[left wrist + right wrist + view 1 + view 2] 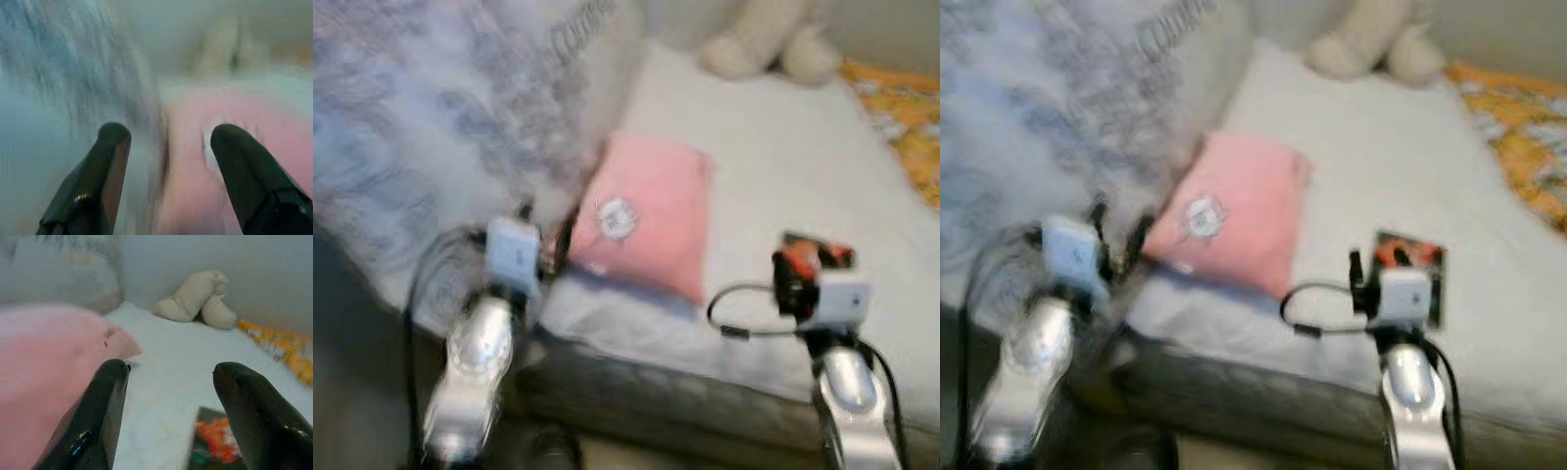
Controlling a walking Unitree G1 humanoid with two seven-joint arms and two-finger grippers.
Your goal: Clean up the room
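The robot stands at the edge of a bed (783, 166) covered with a pale sheet, and the head views are blurred. A pink pillow (646, 215) with a small white emblem lies on the sheet near the bed's front edge, tilted, its left side against a rumpled grey-and-white patterned blanket (431, 117) heaped over the bed's left part. The left hand (164, 142) reaches in at the seam between blanket and pillow; its two black fingers are spread apart, released, with nothing between them, one over the blanket and the other over the pink pillow. The right hand (171, 382) hovers above the sheet to the right of the pillow, its fingers likewise spread and grasping nothing. Just beneath and ahead of it lies a dark, flat item with orange print (1410, 257), resting on the sheet; what it is cannot be told. At the far end of the bed sits a cream plush toy (200, 298), and an orange patterned cloth (906, 117) runs along the bed's right side.
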